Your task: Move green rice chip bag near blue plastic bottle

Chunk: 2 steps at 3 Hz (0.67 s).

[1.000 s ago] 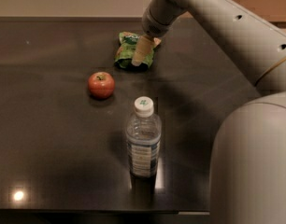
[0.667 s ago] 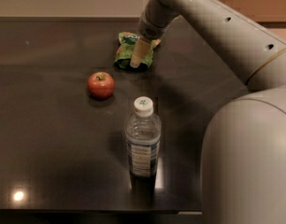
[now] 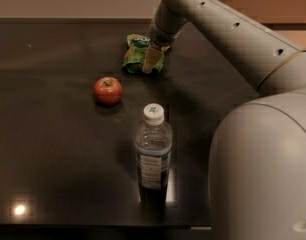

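The green rice chip bag [image 3: 137, 54] lies flat at the far middle of the dark table. My gripper [image 3: 151, 60] hangs down over the bag's right part, its tip at or just above the bag. The blue plastic bottle [image 3: 152, 151] stands upright at the near middle of the table, with a white cap and a blue-and-white label. It is well apart from the bag, toward the front.
A red apple [image 3: 108, 90] sits between the bag and the bottle, a little to the left. My arm [image 3: 228, 29] reaches in from the right, and my base [image 3: 263, 169] fills the lower right. The table's front edge [image 3: 93, 226] runs just below the bottle.
My arm has swung a little to the left, and the gripper has moved down and left over the bag. The bag, apple and bottle have not moved.
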Each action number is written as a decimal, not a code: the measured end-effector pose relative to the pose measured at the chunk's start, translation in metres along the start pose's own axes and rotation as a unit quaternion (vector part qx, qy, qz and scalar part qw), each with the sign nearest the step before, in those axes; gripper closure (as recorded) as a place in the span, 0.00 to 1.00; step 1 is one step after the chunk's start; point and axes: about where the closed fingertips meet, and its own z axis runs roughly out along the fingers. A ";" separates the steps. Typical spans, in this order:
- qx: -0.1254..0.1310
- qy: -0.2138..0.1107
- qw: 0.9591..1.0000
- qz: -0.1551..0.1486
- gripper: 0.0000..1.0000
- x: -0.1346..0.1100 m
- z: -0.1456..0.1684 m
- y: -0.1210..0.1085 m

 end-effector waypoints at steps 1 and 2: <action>0.000 0.000 1.000 0.005 0.41 0.001 0.000 0.000; -0.001 -0.009 1.000 0.012 0.65 -0.002 -0.003 0.000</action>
